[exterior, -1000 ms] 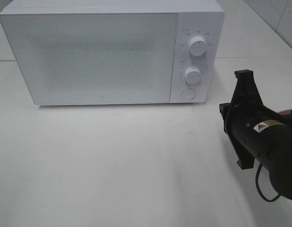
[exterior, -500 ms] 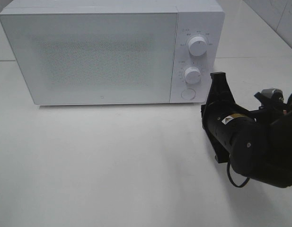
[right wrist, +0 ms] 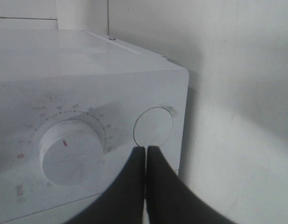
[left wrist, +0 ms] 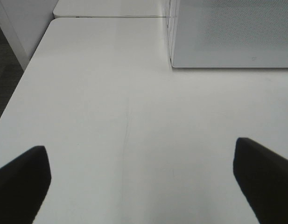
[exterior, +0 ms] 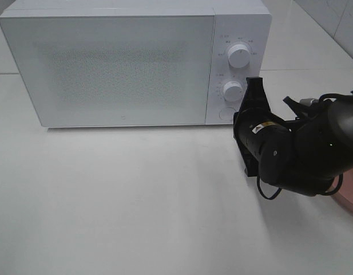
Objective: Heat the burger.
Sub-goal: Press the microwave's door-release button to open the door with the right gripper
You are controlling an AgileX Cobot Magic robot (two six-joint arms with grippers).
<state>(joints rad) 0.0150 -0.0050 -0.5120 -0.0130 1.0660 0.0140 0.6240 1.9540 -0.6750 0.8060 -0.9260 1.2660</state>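
Right end effector [right wrist: 145, 148], fingers closed, is swinging left across the desk [exterior: 136, 200] to the microwave [exterior: 119, 69]'s round button [right wrist: 154, 125]; door release is probably coming. Left end effector [left wrist: 139, 149] is idling open.

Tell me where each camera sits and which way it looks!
Exterior high: up above, looking down at the microwave and white table; the right gripper shows.
Left wrist: on the left arm, looking low across the table toward the microwave's corner; the open left gripper frames it.
Right wrist: on the right arm, close up on the round button, the shut right gripper aimed at it.
Shared: exterior high and right wrist both show the lower dial.
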